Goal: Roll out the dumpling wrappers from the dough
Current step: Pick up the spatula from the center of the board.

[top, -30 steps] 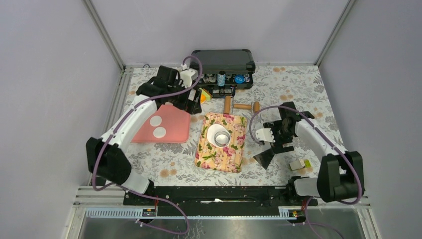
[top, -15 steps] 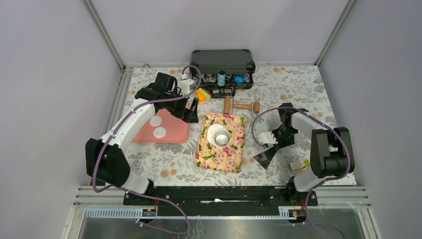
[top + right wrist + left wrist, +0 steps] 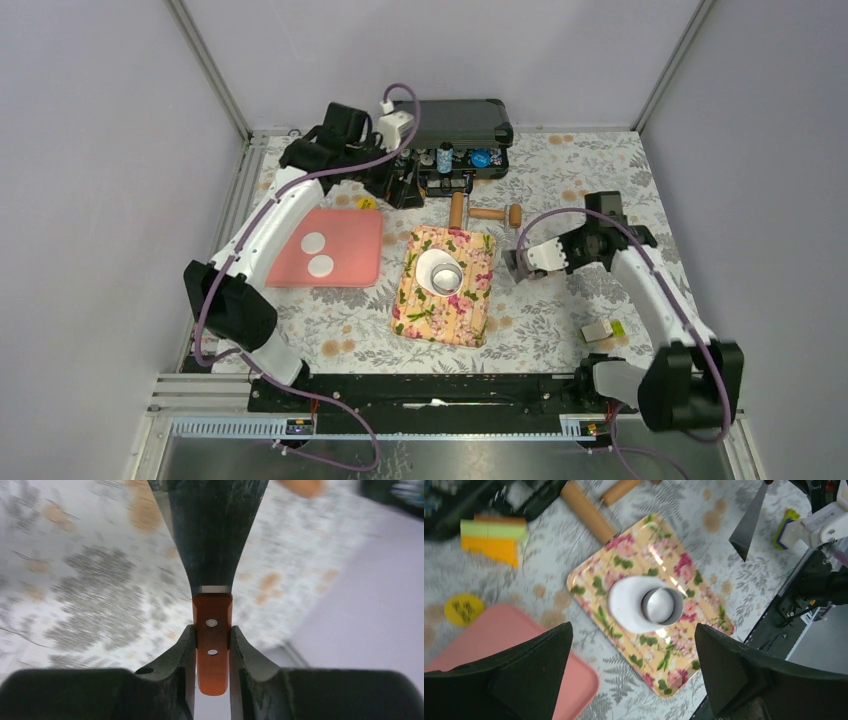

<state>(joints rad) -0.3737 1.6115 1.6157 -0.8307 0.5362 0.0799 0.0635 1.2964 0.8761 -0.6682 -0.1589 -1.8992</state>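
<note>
**Right gripper** (image 3: 212,645) is clamped on the knife (image 3: 212,550) handle, right of centre in the top view. **Left gripper** (image 3: 634,627) is spread wide and empty, at upper centre beside the case (image 3: 450,118). Two wrappers (image 3: 314,241) lie on the pink tray (image 3: 355,250). The dough (image 3: 626,605) sits beneath the tin (image 3: 662,605) on the floral tray (image 3: 694,575).

**Risk:** the blade, near the floral tray, could knock the tin or gouge the dough. The narrow grip on the handle may let the knife pivot.

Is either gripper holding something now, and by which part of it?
The right gripper holds a dark-bladed scraper by its reddish-brown handle, clamped just below the blade. The left gripper is open and holds nothing.
</note>
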